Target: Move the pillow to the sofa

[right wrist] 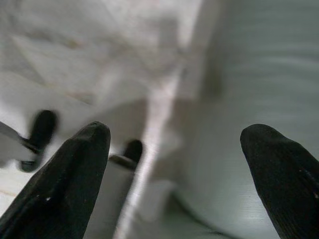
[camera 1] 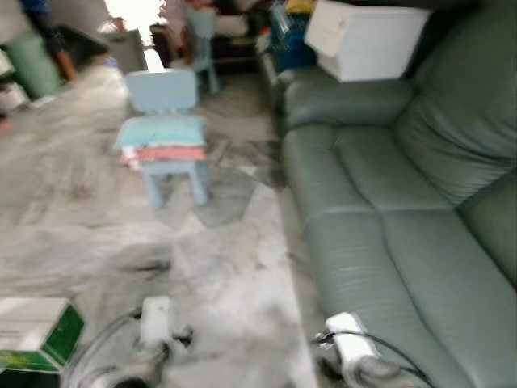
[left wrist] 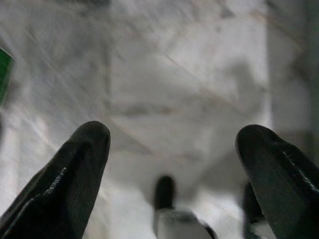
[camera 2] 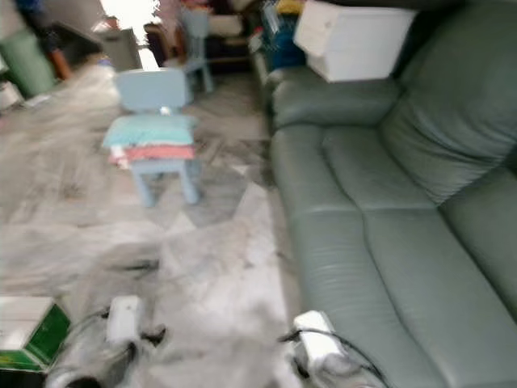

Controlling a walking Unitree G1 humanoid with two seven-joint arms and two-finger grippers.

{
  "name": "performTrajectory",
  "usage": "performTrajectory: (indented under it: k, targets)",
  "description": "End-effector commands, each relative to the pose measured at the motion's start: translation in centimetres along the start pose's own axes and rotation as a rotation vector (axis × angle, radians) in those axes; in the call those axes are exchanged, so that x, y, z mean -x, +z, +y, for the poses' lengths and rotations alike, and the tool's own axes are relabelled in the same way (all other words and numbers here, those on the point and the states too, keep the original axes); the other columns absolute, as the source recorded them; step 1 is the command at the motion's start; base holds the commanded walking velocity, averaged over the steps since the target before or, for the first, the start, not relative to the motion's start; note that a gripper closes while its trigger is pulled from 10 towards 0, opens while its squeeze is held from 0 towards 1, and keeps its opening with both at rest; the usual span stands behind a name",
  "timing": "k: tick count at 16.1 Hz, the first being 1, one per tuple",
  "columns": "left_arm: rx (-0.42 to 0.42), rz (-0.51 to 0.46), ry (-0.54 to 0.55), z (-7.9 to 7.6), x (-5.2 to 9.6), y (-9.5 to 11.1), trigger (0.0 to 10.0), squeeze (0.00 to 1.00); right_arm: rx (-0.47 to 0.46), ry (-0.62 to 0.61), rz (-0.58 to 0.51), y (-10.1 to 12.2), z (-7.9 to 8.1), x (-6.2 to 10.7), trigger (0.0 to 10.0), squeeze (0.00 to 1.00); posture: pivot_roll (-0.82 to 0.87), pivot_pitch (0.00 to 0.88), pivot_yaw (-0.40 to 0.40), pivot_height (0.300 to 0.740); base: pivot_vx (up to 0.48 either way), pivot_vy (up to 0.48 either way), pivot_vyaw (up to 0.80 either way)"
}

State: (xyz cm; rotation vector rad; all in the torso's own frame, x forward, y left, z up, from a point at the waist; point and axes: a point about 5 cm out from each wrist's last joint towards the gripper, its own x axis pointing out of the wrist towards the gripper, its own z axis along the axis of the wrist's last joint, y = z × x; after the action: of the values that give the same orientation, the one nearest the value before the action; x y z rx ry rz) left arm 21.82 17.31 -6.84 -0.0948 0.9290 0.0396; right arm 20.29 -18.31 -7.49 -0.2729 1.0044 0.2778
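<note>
Left eye view blurred: pillow (camera 1: 160, 131), sofa (camera 1: 388, 210).

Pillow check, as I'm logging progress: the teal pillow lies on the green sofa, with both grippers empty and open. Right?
Not quite. The left eye view shows the teal pillow on the small blue chair, not the green sofa. Both grippers are indeed empty and open.

Grey marble floor (camera 1: 210, 267) runs back toward a bright doorway (camera 1: 137, 12). A small blue chair (camera 1: 166, 101) stands mid-floor, with a white box (camera 1: 367, 40) at the room's right. A green-and-white carton (camera 1: 36, 333) sits on the floor at near left.
</note>
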Motion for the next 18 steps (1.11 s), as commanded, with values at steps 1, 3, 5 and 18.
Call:
performTrajectory:
  k: [1,3,5,18]
  targets:
    - [-0.009,0.018,0.048,1.73,0.23,-0.39,10.0,0.00,0.007,0.034,-0.021,0.89,1.16,-0.28,10.0,0.00,-0.07,0.000,0.015,0.740,0.000,0.000,0.80]
    - [-0.014,0.021,0.048,1.71,0.23,-0.46,10.0,0.00,0.013,0.035,-0.020,0.82,1.13,-0.26,10.0,0.00,-0.08,0.000,0.012,0.740,0.000,0.000,0.75]
    - [-0.009,0.026,0.054,1.71,0.24,-0.59,10.0,0.00,0.013,0.035,-0.018,0.73,1.10,-0.25,10.0,0.00,-0.08,0.000,0.011,0.740,0.000,0.000,0.00]
    - [-0.001,0.038,0.065,1.73,0.27,-0.91,10.0,0.00,-0.013,0.035,-0.016,0.49,1.04,-0.21,10.0,0.00,-0.09,0.000,0.010,0.740,0.000,0.464,0.00]
